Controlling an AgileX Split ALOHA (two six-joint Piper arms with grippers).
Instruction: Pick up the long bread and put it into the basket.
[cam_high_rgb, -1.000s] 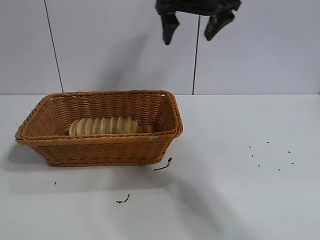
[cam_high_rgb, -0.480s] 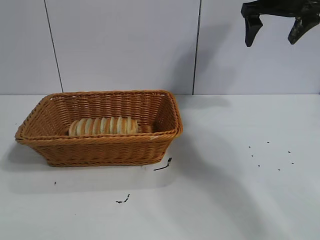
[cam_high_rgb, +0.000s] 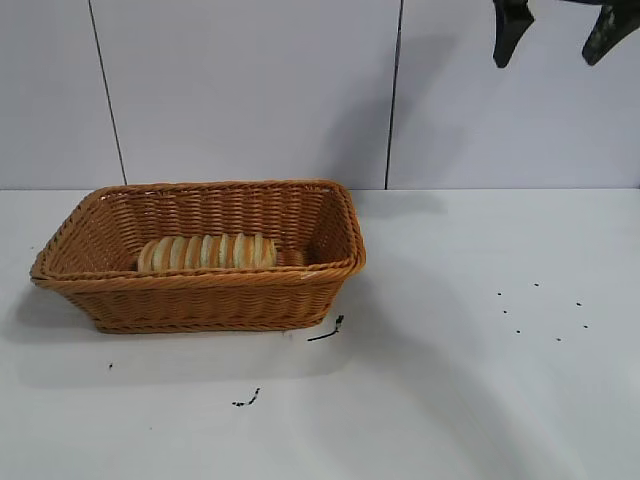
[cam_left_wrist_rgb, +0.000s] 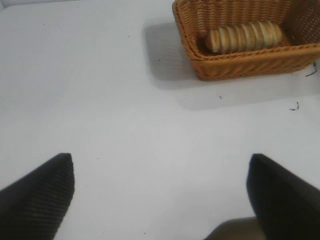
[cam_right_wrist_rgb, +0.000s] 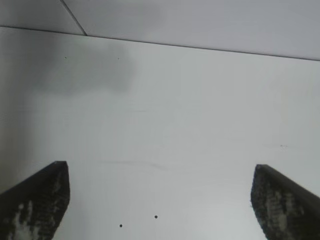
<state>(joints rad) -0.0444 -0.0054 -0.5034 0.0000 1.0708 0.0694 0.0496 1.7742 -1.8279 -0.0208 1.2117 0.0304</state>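
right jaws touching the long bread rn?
Apart. The exterior view shows the right gripper open, high near the top right, while the long bread lies in the basket at the left, with wall and table between them.

Tan-striped long bread; orange-brown, seemingly wicker basket.

The bread lies in the basket at left. My right gripper hangs spread high at far right.

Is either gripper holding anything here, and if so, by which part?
Nothing. The right gripper and left gripper are open; the striped oblong loaf lies in the orange-brown wicker basket.
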